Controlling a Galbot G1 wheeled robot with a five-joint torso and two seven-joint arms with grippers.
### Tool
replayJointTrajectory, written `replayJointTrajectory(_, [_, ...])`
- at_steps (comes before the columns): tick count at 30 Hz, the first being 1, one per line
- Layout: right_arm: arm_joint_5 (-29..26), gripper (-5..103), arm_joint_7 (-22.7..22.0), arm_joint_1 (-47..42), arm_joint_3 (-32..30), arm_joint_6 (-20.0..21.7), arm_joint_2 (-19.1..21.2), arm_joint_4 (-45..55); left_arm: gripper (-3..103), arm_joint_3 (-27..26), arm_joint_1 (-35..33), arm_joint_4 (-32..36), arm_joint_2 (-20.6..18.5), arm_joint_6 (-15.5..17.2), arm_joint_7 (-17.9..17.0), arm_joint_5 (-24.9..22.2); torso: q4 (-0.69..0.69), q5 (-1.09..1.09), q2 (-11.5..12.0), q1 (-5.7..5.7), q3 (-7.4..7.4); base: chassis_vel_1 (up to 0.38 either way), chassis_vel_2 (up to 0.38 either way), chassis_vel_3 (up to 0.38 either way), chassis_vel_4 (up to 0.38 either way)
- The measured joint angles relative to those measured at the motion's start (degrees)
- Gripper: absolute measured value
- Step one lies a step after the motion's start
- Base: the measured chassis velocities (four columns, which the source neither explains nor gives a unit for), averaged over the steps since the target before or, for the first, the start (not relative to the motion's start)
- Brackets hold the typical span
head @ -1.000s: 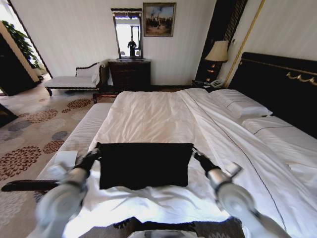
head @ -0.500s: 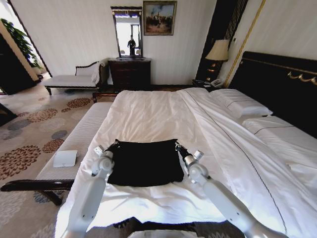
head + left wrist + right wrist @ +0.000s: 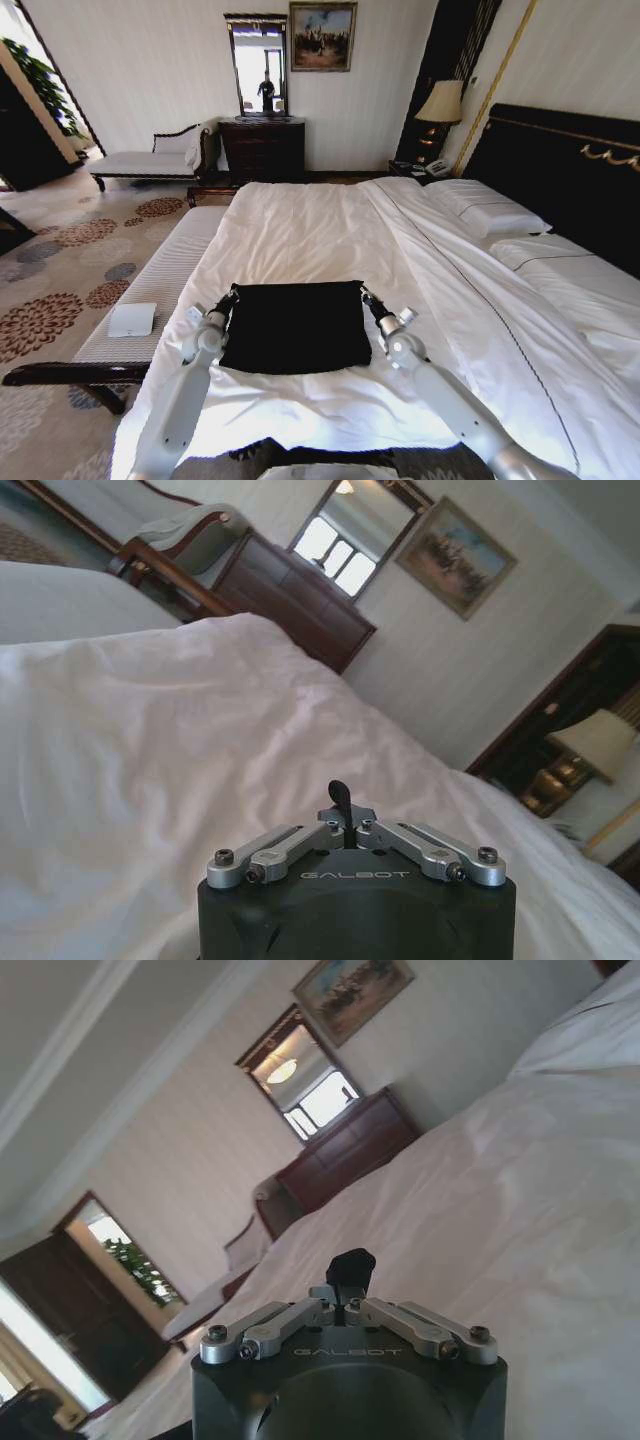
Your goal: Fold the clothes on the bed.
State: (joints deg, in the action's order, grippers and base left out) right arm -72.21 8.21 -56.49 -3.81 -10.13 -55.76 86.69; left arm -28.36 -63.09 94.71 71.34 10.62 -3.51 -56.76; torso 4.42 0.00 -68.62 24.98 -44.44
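The clothes, a black T-shirt, lie flat as a folded rectangle on the near part of the white bed. My left gripper is at the shirt's far left corner and my right gripper at its far right corner, both low on the sheet. In the left wrist view the left gripper is shut, with a dark tip showing between the fingers. In the right wrist view the right gripper is shut on a small lump of black fabric. The shirt's lettering is hidden.
A long pale bench runs along the bed's left side with a small white pad on it. Pillows and a dark headboard are at the right. A dresser and lamp stand at the far wall.
Both arms have stretched forward and lowered. The shirt, held up close to me a second ago, now lies flat farther out on the bed. Little has moved in the last half second.
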Motion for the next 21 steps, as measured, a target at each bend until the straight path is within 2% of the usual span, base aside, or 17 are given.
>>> replayJointTrajectory(5, [1.1, 0, 4.4, -6.6, -1.5, -1.9, 2.5, 5.5, 1, -1.6, -6.6, 6.2, -0.8, -1.1, 2.8, -0.4, 0.01, 0.0, 0.0, -0.01, 0.01, 0.0, 0.0, 0.0, 0.0])
replayJointTrajectory(10, [3.2, 0, 4.9, -12.2, -3.7, -3.2, 3.1, 8.4, 1, -2.9, -13.0, 9.0, -0.3, -2.2, 3.8, 2.1, 0.0, 0.0, 0.0, -0.01, 0.01, 0.0, 0.0, 0.0, 0.0])
replayJointTrajectory(21, [7.7, 0, 4.2, -20.4, -7.6, -4.4, 3.3, 7.4, 1, -5.5, -20.2, 7.0, 1.0, -4.9, 5.6, 5.8, 0.0, 0.01, 0.0, -0.01, 0.0, 0.0, 0.0, 0.0, 0.0])
